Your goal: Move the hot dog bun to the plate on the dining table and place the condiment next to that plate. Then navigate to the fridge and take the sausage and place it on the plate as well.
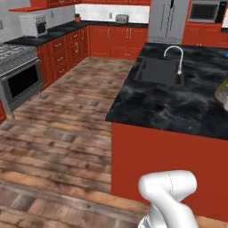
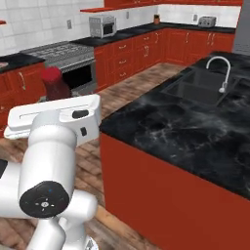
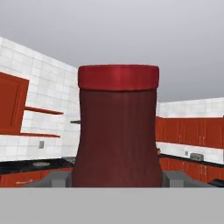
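Observation:
The condiment (image 3: 117, 131), a brownish-red bottle with a dark red cap, stands upright between my fingers (image 3: 56, 178) in the hand view. My gripper (image 3: 117, 178) is shut on its lower body. In the right base view the condiment (image 2: 54, 82) rises above the white hand, held left of the dining table (image 2: 185, 132), over the wooden floor. The dining table's black marble top (image 1: 178, 107) has a sink and a curved tap. The grey fridge (image 1: 168, 20) stands at the far wall. The hot dog bun and the plate are partly in view at the right edge of the left base view; the sausage is out of view.
A sink (image 1: 159, 71) with a tap (image 1: 178, 55) is set into the island. A yellowish object (image 1: 221, 94) lies at the island's right edge, cut off. A stove (image 1: 18, 67) and red wall cabinets (image 1: 67, 49) line the left. Wooden floor (image 1: 67, 116) lies open between.

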Controlling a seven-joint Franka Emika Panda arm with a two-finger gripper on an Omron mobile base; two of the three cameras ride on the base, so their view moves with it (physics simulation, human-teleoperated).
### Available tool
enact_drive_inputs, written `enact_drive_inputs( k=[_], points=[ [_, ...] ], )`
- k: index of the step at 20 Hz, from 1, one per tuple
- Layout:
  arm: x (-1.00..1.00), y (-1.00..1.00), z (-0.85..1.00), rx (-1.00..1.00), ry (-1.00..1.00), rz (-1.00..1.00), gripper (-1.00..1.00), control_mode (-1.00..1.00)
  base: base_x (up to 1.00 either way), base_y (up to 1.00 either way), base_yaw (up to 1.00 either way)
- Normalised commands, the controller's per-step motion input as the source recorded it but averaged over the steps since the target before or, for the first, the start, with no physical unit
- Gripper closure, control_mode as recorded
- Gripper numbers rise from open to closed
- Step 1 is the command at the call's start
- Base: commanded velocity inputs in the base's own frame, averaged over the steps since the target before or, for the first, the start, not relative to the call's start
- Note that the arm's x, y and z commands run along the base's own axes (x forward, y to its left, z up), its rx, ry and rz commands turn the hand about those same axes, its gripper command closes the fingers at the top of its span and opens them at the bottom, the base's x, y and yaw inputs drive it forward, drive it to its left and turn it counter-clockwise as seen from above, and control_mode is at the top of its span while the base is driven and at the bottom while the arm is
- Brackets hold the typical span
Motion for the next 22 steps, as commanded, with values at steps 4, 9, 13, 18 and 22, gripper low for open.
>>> enact_drive_inputs(
  k=[4, 9, 13, 18, 22],
  points=[
    [0.0, 0.0, 0.0, 0.0, 0.0, 0.0, 1.0, 1.0, -0.12, -1.0, -0.18],
    [0.0, 0.0, 0.0, 0.0, 0.0, 0.0, 1.0, 1.0, -0.14, -1.0, -0.18],
    [0.0, 0.0, 0.0, 0.0, 0.0, 0.0, 1.0, 1.0, -0.12, -1.0, -0.17],
    [0.0, 0.0, 0.0, 0.0, 0.0, 0.0, 1.0, 1.0, -0.06, -1.0, -0.18],
    [0.0, 0.0, 0.0, 0.0, 0.0, 0.0, 1.0, 1.0, 0.0, -1.0, -0.17]
  ],
)
